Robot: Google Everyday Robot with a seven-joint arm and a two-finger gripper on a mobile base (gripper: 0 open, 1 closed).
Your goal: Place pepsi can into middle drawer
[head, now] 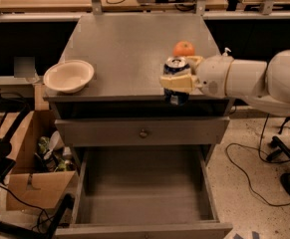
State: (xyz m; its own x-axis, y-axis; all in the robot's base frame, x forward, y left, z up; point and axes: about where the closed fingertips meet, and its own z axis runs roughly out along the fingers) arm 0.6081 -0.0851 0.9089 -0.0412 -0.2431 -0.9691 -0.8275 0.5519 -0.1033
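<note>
Hand (177, 82) grips pepsi can (176, 64) at countertop (129, 44) front edge — middle drawer (144, 195) open below (orange (184, 49) behind).

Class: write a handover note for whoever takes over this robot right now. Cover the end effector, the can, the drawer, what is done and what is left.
End effector: shut on the pepsi can, at the front right edge of the cabinet top.
Middle drawer: open below, floor bare.
Done: can grasped, drawer open.
Left: lower the can into the drawer, release, withdraw.
Nearby: orange behind the can, bowl at left.
</note>
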